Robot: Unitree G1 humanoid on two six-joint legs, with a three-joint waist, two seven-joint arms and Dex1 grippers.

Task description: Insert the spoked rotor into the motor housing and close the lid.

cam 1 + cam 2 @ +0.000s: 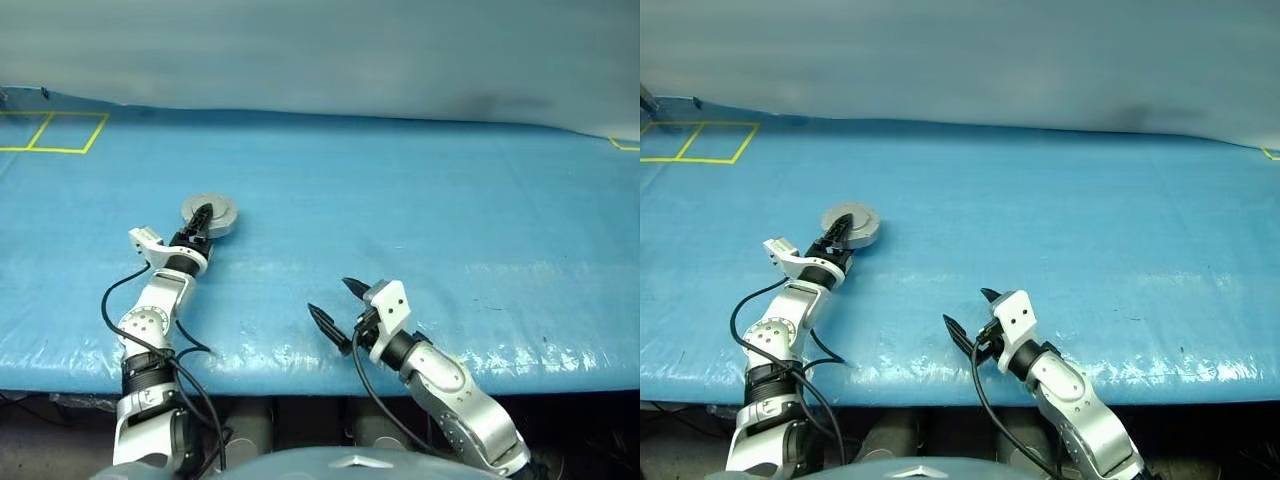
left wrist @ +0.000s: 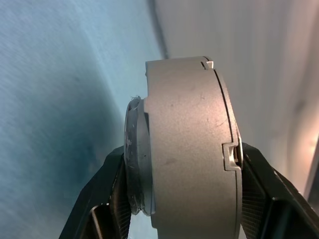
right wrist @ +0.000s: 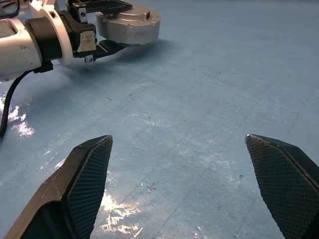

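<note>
The motor housing [image 3: 130, 33] is a round grey metal unit at the left middle of the blue table, with the lid [image 3: 142, 14] sitting on top of it, light grey with a raised centre. My left gripper [image 1: 204, 217] is shut on this unit, one finger [image 2: 107, 194] on each flat face of the housing [image 2: 189, 149]. The spoked rotor is hidden. My right gripper [image 1: 330, 297] hovers near the table's front edge, open and holding nothing, well apart from the housing [image 1: 860, 226].
A blue cover [image 1: 420, 200] spans the whole table, with glossy patches along the front edge. Yellow tape squares [image 1: 60, 133] mark the far left corner. A grey wall rises behind the table.
</note>
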